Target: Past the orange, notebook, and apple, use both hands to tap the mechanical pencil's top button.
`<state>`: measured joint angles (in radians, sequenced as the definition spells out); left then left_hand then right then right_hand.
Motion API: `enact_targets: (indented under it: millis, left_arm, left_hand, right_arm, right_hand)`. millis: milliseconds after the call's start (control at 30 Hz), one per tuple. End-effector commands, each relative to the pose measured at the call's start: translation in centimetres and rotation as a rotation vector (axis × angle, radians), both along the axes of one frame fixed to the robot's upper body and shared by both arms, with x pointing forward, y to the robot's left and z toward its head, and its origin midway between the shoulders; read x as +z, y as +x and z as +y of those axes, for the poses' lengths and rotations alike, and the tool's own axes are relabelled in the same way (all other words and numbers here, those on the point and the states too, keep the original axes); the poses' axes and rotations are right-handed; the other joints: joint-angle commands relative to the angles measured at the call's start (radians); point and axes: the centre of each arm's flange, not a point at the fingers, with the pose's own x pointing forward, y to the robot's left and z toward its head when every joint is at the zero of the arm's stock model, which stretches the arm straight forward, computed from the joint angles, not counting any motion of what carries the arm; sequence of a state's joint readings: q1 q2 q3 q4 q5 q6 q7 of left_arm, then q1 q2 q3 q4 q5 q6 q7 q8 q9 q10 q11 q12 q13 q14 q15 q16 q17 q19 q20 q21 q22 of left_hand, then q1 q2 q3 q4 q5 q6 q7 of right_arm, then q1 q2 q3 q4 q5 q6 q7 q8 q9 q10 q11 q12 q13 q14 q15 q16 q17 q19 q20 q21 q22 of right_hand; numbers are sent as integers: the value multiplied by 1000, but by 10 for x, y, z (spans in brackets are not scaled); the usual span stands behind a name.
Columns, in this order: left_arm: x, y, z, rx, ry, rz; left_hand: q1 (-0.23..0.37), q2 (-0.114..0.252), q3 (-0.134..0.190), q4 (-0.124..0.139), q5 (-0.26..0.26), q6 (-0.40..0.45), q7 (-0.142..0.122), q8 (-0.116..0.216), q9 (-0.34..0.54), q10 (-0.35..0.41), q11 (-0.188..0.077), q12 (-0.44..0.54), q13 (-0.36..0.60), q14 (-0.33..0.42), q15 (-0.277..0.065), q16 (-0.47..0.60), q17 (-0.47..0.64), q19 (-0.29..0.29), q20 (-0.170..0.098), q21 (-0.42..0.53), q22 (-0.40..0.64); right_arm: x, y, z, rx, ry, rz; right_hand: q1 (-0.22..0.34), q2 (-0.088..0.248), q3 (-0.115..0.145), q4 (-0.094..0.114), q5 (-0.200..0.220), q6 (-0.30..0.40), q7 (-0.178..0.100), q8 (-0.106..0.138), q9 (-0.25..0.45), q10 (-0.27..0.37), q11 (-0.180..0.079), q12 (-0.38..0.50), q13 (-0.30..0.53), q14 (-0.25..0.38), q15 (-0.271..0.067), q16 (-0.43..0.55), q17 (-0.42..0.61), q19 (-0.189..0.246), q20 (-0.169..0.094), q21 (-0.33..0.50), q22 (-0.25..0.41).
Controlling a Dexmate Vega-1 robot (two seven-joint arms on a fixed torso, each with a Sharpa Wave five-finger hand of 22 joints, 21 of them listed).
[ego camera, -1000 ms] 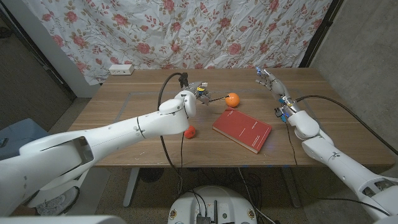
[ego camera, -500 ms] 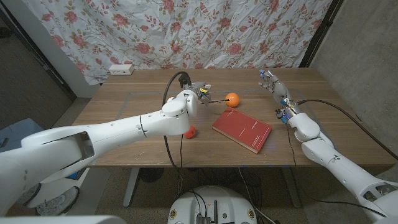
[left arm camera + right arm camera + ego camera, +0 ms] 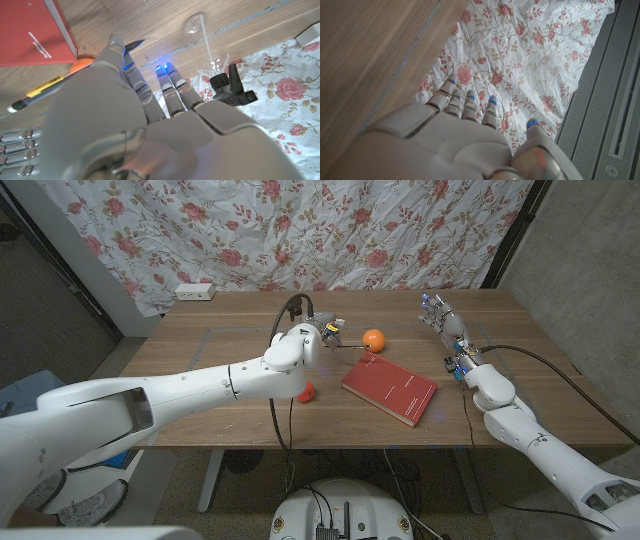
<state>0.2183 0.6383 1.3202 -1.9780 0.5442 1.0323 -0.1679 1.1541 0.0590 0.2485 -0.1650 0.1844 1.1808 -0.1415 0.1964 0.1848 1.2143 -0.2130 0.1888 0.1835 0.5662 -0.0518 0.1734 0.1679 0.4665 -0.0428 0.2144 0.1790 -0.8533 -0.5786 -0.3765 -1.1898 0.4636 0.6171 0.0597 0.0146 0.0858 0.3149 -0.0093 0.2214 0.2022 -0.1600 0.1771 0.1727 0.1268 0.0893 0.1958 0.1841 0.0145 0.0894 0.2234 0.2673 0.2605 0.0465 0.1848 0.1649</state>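
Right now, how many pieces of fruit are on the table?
2. The orange sits beyond the red notebook; the apple is half hidden beside the left forearm. Others could be hidden under that arm.

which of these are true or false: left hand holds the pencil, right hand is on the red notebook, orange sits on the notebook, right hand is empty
1. The robot's left hand holds the yellow mechanical pencil. True.
2. The right hand rests on the red hardcover notebook. False: it is raised near the table's far right, apart from the notebook.
3. The round orange sits on the notebook. False: it lies on the wooden table beyond the notebook.
4. The right hand holds nothing. True: its fingers are spread.
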Motion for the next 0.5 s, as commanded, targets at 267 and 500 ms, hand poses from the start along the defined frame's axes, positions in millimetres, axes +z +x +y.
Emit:
enact_targets:
  millis: [267,500]
  left_arm:
    - [-3,7,-16,-10,130,-14]
    - [-6,8,-21,-13,157,-21]
  left_hand:
    - [4,9,0,0,6,4,-6,10,4,25,-13,4,4,5,-173,6,2,-7,-87,-2,3]
    - [4,9,-1,0,6,4,-7,9,3,26,-13,4,4,6,-173,7,2,-7,-88,-2,2]
  right_arm:
    - [-5,-2,-5,39,82,63]
    - [-10,0,-9,54,148,106]
  right_hand:
    - [12,10,11,4,9,-24,77,-3,2,-4,-3,-3,0,-21,-1,-7,0,-11,-7,-1,2]
    - [13,9,12,7,9,-62,130,-8,1,-12,-5,-7,-1,-28,-7,-11,-3,-14,-16,-1,1]
